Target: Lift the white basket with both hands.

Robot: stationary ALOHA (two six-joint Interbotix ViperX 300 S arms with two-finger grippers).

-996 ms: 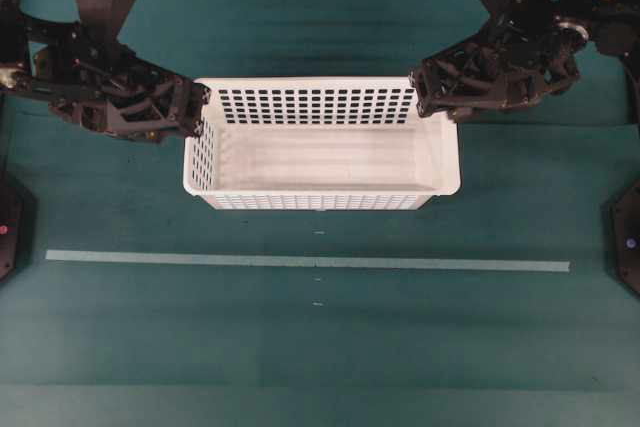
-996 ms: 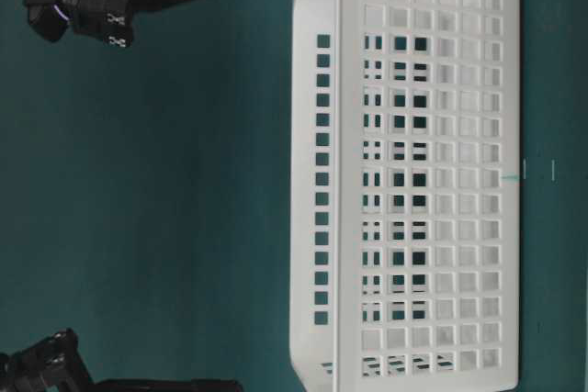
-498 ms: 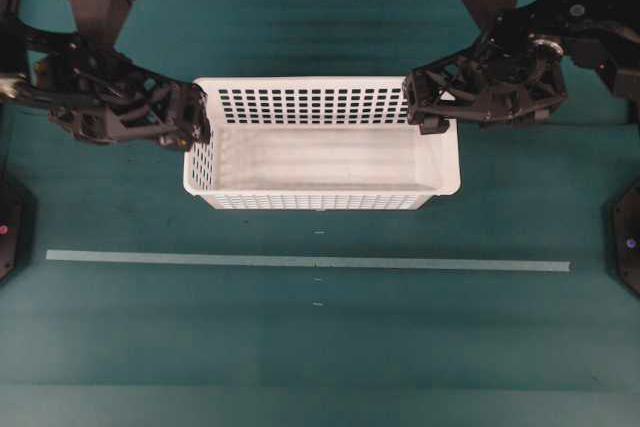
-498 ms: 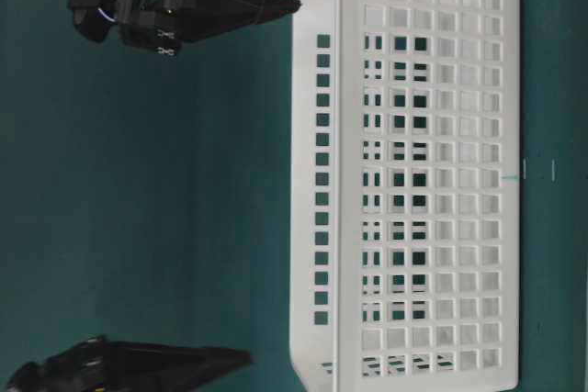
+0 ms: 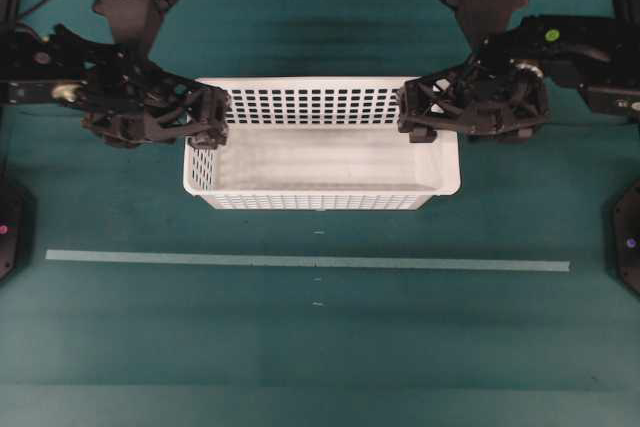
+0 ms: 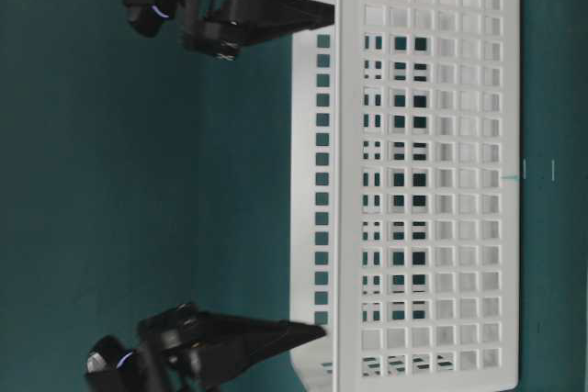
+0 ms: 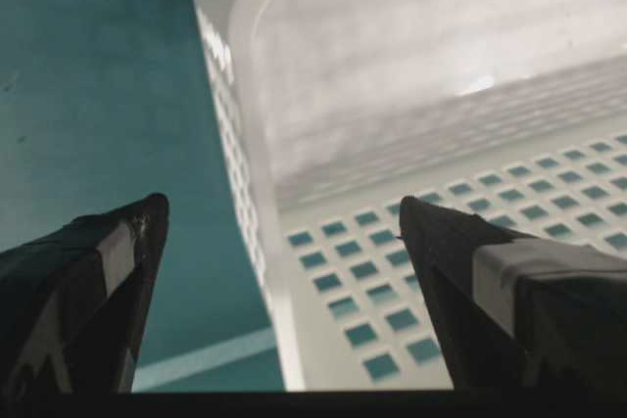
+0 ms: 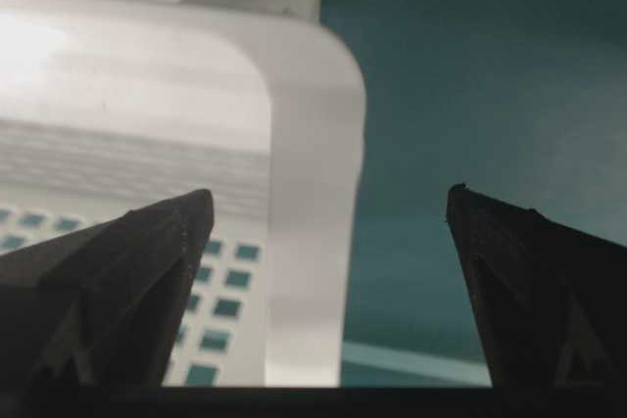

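Straddling the short walls is the step now: the left gripper [image 7: 274, 232] and right gripper [image 8: 328, 212] are both spread, one finger inside and one outside the basket [image 5: 320, 162], which sits on the green table [image 5: 320, 347]. Each should go lower, then pinch at the same time. Only a pale tape line [image 5: 300, 261] lies near; nothing blocks.

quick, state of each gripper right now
Left gripper: open, straddling the basket wall, holding nothing.
Right gripper: open, straddling the opposite wall, holding nothing.
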